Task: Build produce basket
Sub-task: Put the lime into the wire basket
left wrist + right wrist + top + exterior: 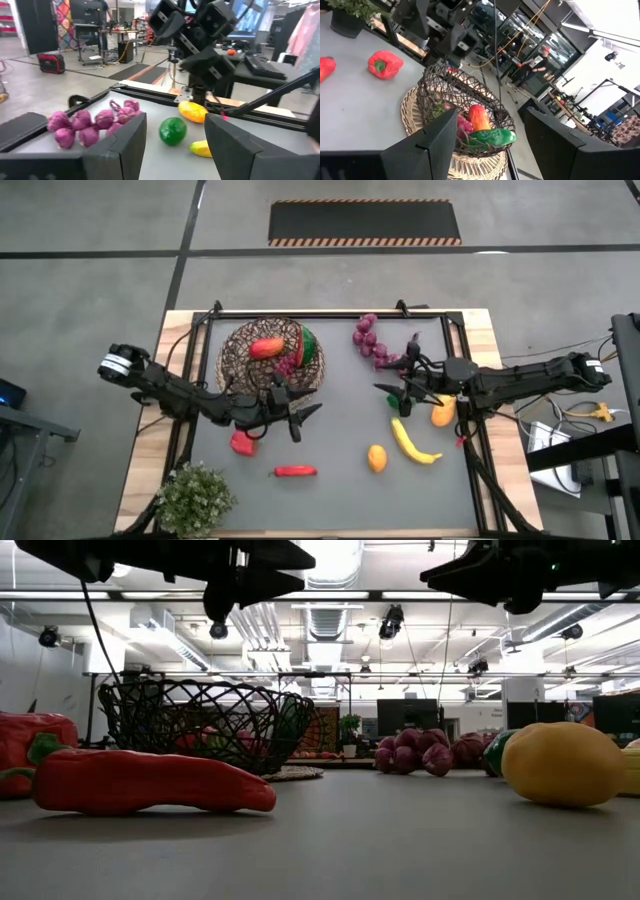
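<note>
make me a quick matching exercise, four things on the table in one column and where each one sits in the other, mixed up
Things:
1. red chili
2. watermelon slice
3. potted plant
4. string of red onions

Places:
A. inside the basket
B. on the grey mat, at its near left corner
C. far side of the mat, beyond the right gripper
D. near side of the mat, nearer than the left gripper

Pairs: 1-D, 2-A, 3-B, 4-C
</note>
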